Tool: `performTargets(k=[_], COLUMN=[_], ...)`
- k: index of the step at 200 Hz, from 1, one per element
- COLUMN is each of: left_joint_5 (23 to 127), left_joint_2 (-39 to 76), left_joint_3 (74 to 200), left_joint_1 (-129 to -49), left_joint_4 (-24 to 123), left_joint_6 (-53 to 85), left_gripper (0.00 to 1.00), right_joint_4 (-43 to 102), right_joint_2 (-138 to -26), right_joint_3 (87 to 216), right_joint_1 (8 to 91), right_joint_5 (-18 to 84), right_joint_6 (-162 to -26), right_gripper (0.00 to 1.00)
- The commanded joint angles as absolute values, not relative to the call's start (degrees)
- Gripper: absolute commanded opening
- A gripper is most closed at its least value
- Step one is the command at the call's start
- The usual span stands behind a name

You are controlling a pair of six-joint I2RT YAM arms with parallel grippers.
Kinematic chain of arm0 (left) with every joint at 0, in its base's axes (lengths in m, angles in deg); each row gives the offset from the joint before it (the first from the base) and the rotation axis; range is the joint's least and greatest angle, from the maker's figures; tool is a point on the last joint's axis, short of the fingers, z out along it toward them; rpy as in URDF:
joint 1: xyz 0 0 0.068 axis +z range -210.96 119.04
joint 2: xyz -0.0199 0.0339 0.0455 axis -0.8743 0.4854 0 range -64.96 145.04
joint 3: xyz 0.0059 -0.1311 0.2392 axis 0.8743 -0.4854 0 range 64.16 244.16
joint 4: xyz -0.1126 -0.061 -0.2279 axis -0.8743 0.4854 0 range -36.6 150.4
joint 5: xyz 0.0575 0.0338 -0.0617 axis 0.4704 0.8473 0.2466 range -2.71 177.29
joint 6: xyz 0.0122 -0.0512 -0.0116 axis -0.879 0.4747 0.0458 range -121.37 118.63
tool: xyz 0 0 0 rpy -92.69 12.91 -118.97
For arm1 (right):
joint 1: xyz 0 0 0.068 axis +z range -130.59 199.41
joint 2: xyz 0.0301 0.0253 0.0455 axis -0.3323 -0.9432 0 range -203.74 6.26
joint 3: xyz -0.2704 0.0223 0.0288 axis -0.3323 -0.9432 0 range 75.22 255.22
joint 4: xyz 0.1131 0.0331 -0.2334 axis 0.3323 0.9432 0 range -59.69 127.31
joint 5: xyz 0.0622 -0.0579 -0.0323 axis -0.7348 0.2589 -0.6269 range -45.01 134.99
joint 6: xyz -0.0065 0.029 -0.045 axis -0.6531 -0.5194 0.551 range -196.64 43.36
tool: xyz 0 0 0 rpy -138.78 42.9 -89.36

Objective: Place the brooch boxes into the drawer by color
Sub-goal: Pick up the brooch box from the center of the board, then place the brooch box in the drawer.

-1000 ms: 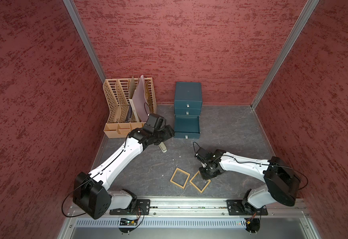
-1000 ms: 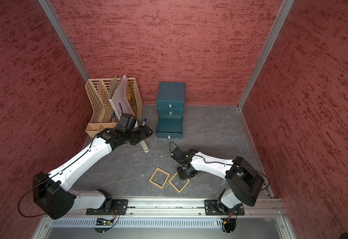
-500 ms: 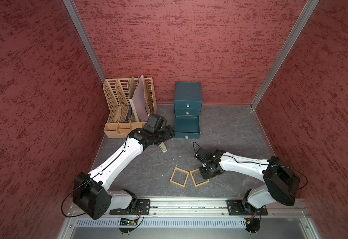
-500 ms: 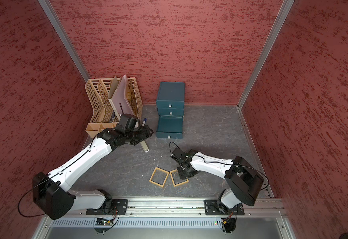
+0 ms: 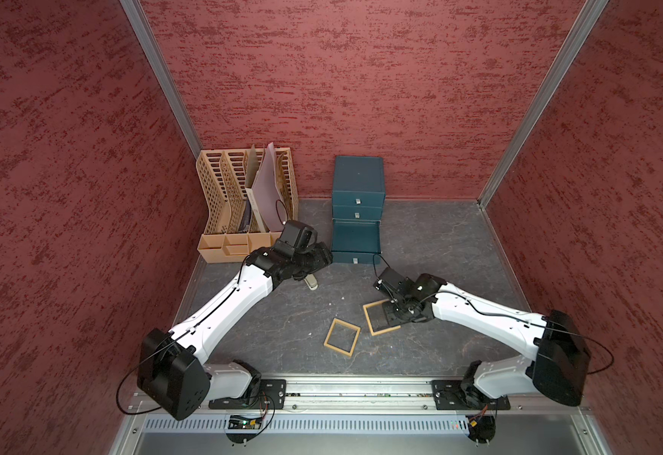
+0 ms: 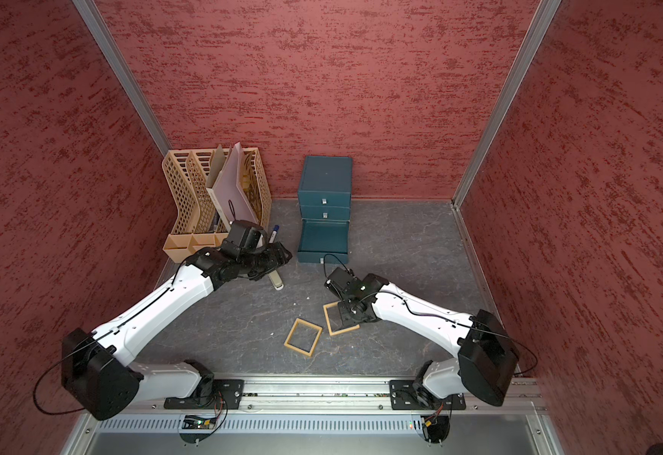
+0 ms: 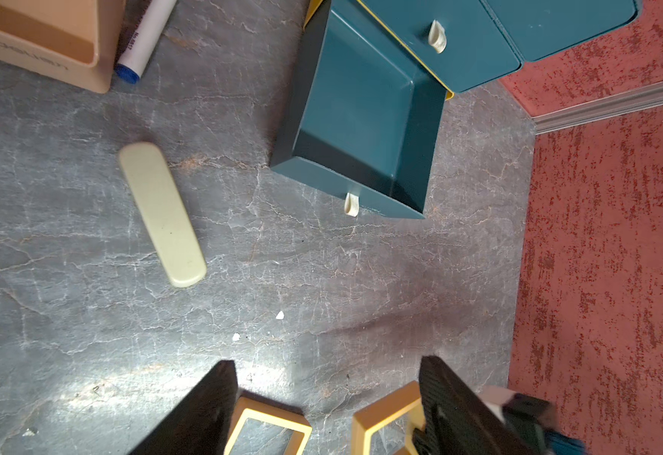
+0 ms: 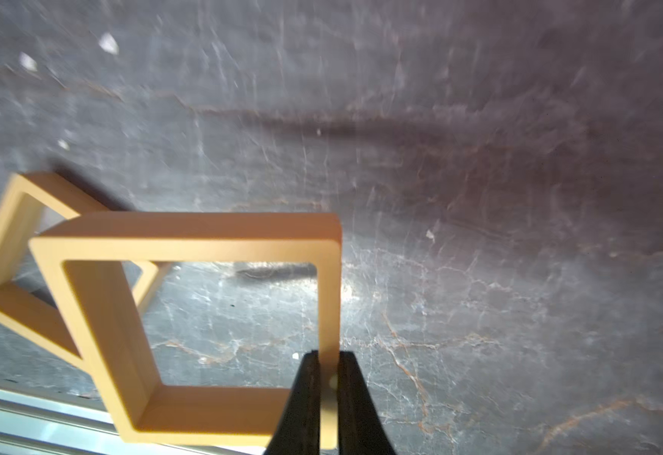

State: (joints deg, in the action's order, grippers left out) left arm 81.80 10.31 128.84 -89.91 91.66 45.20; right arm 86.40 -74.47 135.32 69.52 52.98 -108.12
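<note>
Right gripper [image 8: 327, 370] clamped on one thin rim of a tan brooch box [image 8: 204, 236], tilted up over the desk [image 5: 440, 244] near its twin [image 5: 341, 337]. Left gripper [image 7: 328, 362] apart, empty, beside the open bottom drawer [image 5: 355, 258]. May swivel or slip from so narrow a pinch.

We find bare counter [image 5: 347, 285] between the open drawer [image 5: 355, 238] and the tan box [image 5: 368, 320] held by the right end effector [image 8: 327, 378]; the left end effector [image 5: 325, 256] and a pale block [image 5: 312, 283] crowd the drawer's corner.
</note>
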Motion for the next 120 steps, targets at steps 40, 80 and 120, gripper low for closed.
performTargets(k=[40, 80, 120], left_joint_5=[83.8, 84.1, 84.4], left_joint_2=[7.5, 4.7, 2.1], left_joint_3=[126.0, 121.8, 119.9], left_joint_1=[-89.5, -89.5, -89.9], left_joint_4=[90.0, 87.4, 87.5], left_joint_6=[47.4, 49.8, 51.3], left_gripper=[0.77, 0.77, 0.77], right_joint_4=[88.0, 85.8, 84.8], right_joint_2=[-84.7, -93.9, -104.3], right_joint_3=[155.1, 168.1, 179.6], right_joint_1=[63.7, 59.3, 55.3], right_joint_5=[57.8, 58.1, 58.5], right_joint_6=[-107.3, -106.2, -105.4], right_gripper=[0.0, 0.0, 0.0])
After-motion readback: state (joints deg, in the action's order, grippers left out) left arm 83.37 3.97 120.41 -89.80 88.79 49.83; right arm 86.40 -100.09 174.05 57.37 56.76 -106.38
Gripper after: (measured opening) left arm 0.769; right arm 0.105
